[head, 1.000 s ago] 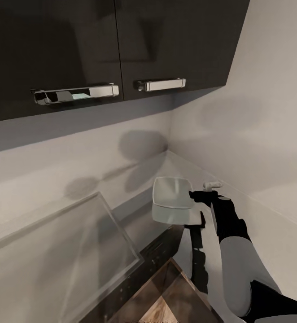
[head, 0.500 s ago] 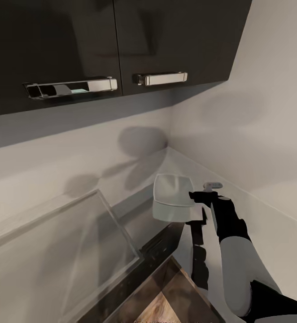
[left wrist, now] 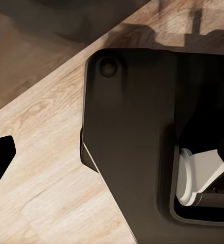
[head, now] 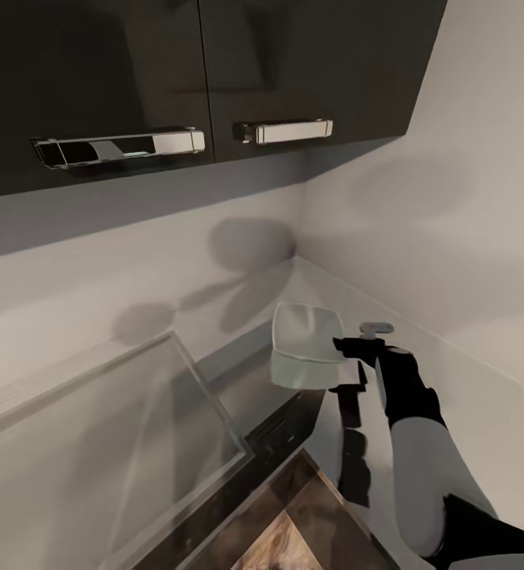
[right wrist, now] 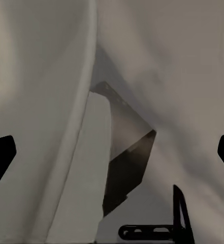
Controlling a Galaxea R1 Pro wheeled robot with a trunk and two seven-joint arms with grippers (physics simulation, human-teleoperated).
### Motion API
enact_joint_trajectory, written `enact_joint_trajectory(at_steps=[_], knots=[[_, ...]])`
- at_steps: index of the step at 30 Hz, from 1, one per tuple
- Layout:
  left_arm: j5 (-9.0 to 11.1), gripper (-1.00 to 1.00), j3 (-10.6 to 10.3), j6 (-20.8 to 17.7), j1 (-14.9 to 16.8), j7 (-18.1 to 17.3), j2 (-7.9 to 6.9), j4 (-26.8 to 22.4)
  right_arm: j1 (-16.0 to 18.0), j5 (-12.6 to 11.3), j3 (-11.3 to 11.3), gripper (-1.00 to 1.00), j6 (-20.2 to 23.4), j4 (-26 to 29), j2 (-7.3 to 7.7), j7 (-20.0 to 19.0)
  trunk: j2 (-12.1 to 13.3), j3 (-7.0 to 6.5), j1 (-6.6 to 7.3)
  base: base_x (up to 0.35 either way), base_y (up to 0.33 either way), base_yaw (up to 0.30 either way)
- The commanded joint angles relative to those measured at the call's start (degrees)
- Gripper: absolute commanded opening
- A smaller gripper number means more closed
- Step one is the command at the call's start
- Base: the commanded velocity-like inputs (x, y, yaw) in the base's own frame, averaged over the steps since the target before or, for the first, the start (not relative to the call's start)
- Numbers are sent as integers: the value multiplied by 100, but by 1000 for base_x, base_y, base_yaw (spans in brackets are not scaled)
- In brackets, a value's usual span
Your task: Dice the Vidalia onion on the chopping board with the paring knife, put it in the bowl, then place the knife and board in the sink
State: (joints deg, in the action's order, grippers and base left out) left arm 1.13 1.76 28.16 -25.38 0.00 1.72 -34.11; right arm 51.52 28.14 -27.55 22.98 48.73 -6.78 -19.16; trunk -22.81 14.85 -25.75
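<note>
One bowl (head: pixel 305 340) – white, square – on one grey countertop (head: pixel 246 380). Two dark upper cabinet doors (head: pixel 88 87), two chrome handles (head: pixel 282 131) – one per door. One robot arm (head: pixel 408 427) in the head view, one gripper on it, the right gripper (head: pixel 355 345). One patch of wood floor (left wrist: pixel 45 168) in the left wrist view. Two black fingertips (right wrist: pixel 0 160) at the edges of the right wrist view.

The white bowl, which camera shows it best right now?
The head view: the bowl sits whole on the countertop near the wall corner, just beside the right gripper. The left wrist view looks at wooden floor and the robot's dark base; the right wrist view gives only part of the bowl, close up.
</note>
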Motion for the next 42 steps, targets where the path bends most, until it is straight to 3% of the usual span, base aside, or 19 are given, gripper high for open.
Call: enact_joint_trajectory(at_steps=[1,7,30,42], knots=[[10,100,9,6,-2,0,3,-9,7,34,-75,100,13,13,2,-146,-11,11,-4,0,0,0],[8,100,9,6,-2,4,3,-13,7,-89,-468,100,16,38,60,-913,-11,12,-4,0,0,0],[6,100,9,6,-2,8,3,-17,7,-104,-523,100,22,52,63,-1114,-11,14,-4,0,0,0],[9,100,9,6,-2,8,3,-9,7,-107,-532,100,93,49,63,-1142,-11,106,-4,0,0,0]])
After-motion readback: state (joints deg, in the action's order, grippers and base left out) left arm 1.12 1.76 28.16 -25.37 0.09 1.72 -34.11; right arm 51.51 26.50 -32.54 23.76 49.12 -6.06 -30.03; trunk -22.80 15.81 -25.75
